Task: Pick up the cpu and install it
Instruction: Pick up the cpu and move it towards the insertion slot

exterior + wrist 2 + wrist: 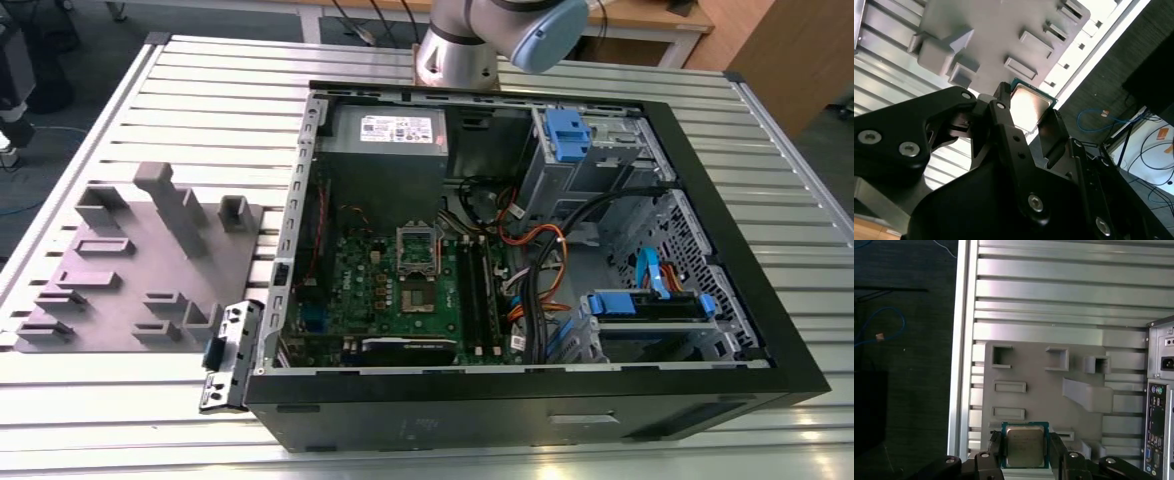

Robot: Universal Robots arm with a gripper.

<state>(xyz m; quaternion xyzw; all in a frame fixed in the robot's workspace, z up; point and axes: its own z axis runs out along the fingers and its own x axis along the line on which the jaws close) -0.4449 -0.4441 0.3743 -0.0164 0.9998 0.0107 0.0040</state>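
The gripper (1026,452) was closed on the cpu (1026,444), as seen in the first wrist view. Two black fingers (996,450) pinched the chip's opposite edges, probably to keep its underside untouched, and the shiny metal top faced the camera. The chip appeared lifted clear of the grey tray (1034,375) and its raised blocks, hanging above the tray's near edge. In the exterior view, the tray sat just beside an open computer case (747,330) on a slatted metal table (441,455). The case lay on its side, leaving the motherboard's socket (416,245) reachable from above

Tray (134,278) beside computer case (467,420), both on table (107,400)
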